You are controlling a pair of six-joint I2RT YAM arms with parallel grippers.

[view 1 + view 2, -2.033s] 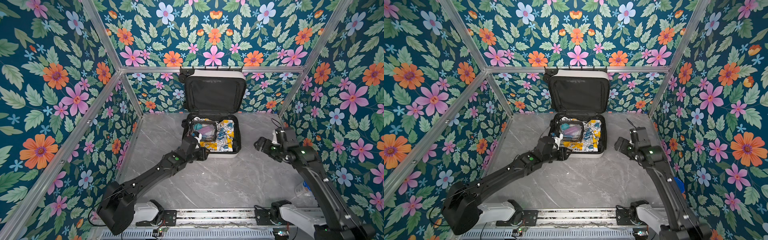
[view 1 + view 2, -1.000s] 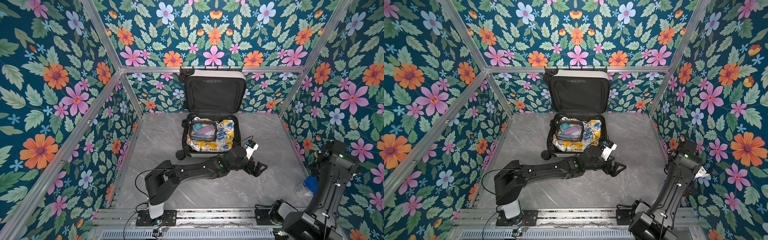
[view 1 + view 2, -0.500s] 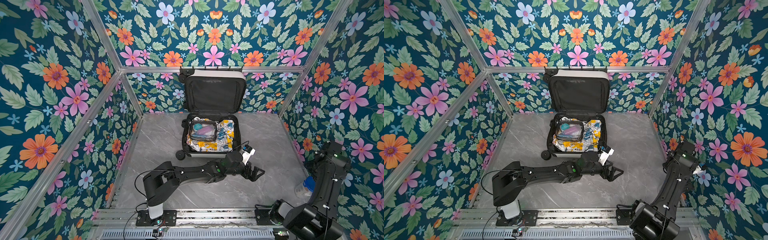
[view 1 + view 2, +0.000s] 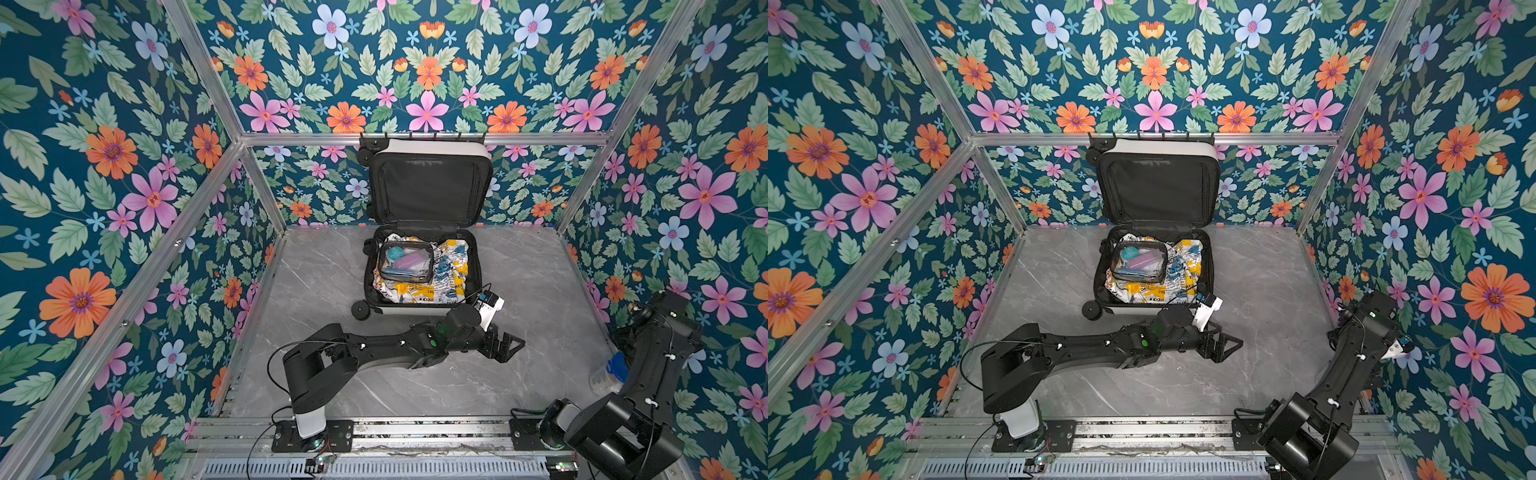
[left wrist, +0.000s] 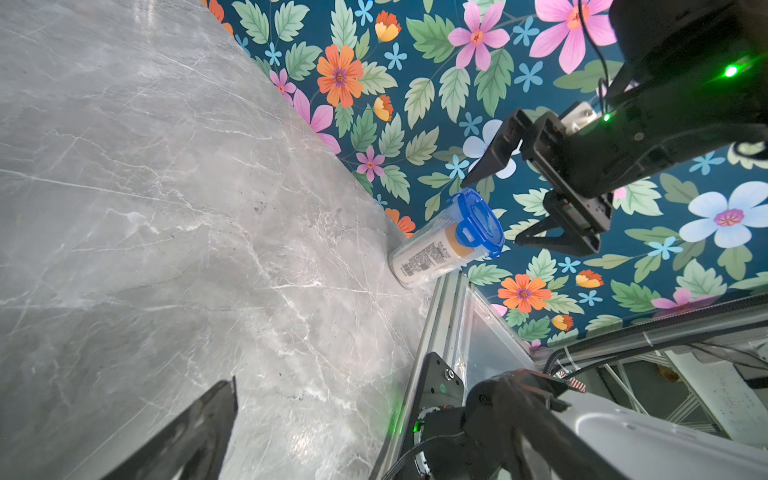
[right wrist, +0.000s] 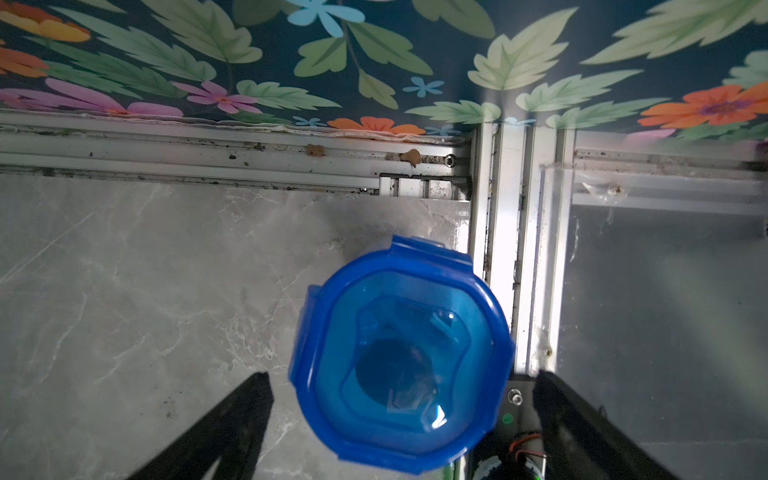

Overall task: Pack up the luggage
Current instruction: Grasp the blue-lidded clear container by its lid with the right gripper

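The luggage lies open at the back middle in both top views, its black-lined lid upright against the back wall. Inside lie a printed cloth and a clear pouch. My left gripper hangs open and empty over the table, in front of the luggage's right corner. My right gripper points down, open, over a blue-lidded clear container; its fingers stand either side of the lid, apart from it. The left wrist view shows that container under the right gripper.
The container stands in the front right corner, tight against the floral right wall and the front aluminium rail. The right arm is folded close to that wall. Grey marble tabletop surrounds the luggage.
Two seconds ago both grippers were beside the luggage. Both have swung to the front right. In the last half second the left gripper barely moved; the right arm moved slowly.
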